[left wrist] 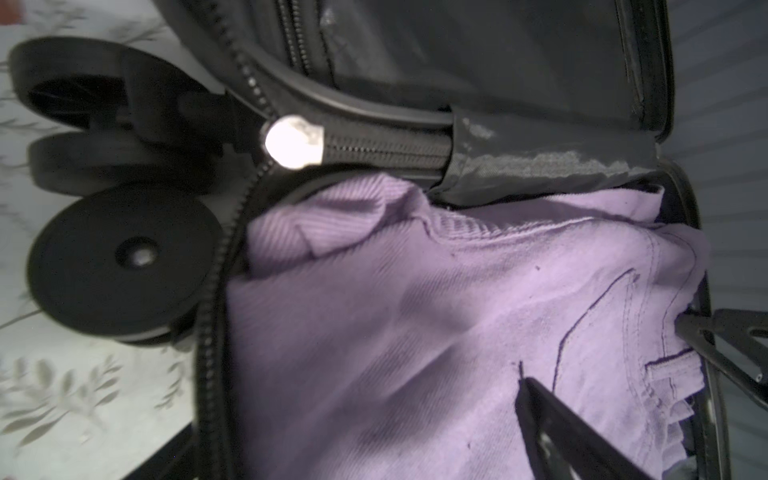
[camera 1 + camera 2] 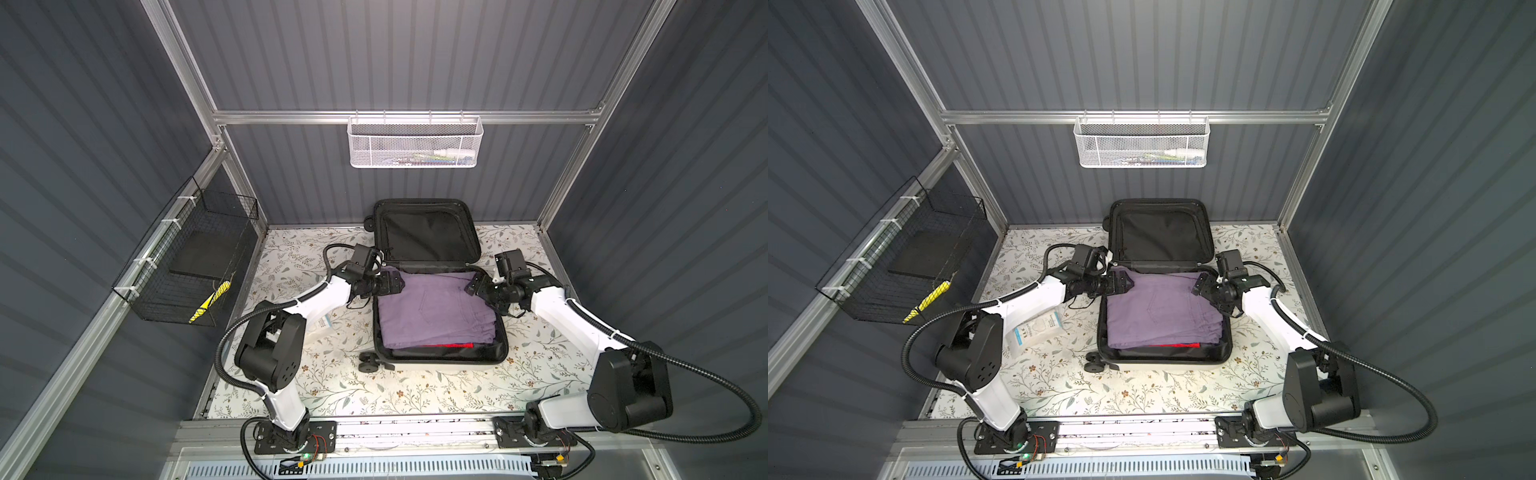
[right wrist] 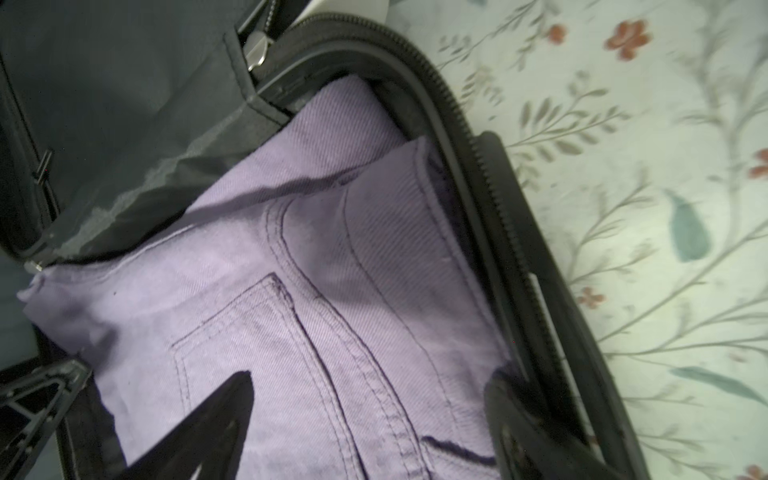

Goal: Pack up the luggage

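Luggage [image 2: 428,232] lies open mid-table, lid propped toward the back wall, base half nearer the arms. Folded purple jeans [image 2: 432,307] fill the base over a red item [image 2: 451,345].

Left gripper [image 2: 395,285] and right gripper [image 2: 472,286] stand at the hinge-end corners of the jeans. Both sets of jaws are spread wide and hold nothing.

Judgement: the step in hand is settling the jeans, and packing is unfinished. A white packet [image 2: 1036,330] lies on the table [image 2: 1142,390] beside the left arm. Fetching it calls for lifting that gripper clear of the case rim first.

Only a top view shows the packet plainly. Only the left wrist view shows the white zip tab [image 1: 293,141]. Both wrist views show the jeans' edge lying inside the rim.
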Robot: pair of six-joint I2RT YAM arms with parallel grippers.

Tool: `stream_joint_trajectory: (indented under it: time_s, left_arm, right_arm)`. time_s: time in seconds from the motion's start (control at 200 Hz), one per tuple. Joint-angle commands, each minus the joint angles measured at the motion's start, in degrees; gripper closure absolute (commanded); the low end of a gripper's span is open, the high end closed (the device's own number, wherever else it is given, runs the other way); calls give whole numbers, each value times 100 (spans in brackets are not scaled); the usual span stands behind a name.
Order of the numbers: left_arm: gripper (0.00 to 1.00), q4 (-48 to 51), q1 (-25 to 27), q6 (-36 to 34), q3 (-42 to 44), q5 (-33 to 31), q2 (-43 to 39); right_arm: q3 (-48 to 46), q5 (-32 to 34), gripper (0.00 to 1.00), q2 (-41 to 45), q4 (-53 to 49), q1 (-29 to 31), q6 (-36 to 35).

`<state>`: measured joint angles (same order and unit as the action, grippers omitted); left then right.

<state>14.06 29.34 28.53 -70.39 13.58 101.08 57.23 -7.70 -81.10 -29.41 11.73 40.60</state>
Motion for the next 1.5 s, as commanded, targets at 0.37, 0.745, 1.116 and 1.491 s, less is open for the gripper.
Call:
stream_joint_trajectory:
  time_s: [0.37, 0.745, 1.116, 1.491]
  left_arm:
    - [0, 1570, -726, 208, 699, -1642, -1892]
    - [0, 2065, -2617, 278, 2034, -1565, -2719]
    - [0, 1747, -3330, 497, 2638, -1603, -2549]
    - [0, 1310, -3321, 271, 2690, -614, -2198]
  right_arm:
    - [497, -931, 10, 660, -251, 115, -448]
    - [1304, -725, 7, 462, -222, 1989, -553]
    - [1601, -757, 1, -339, 67, 3231, -469]
    - [1911, -842, 1, -861, 178, 3764, -380]
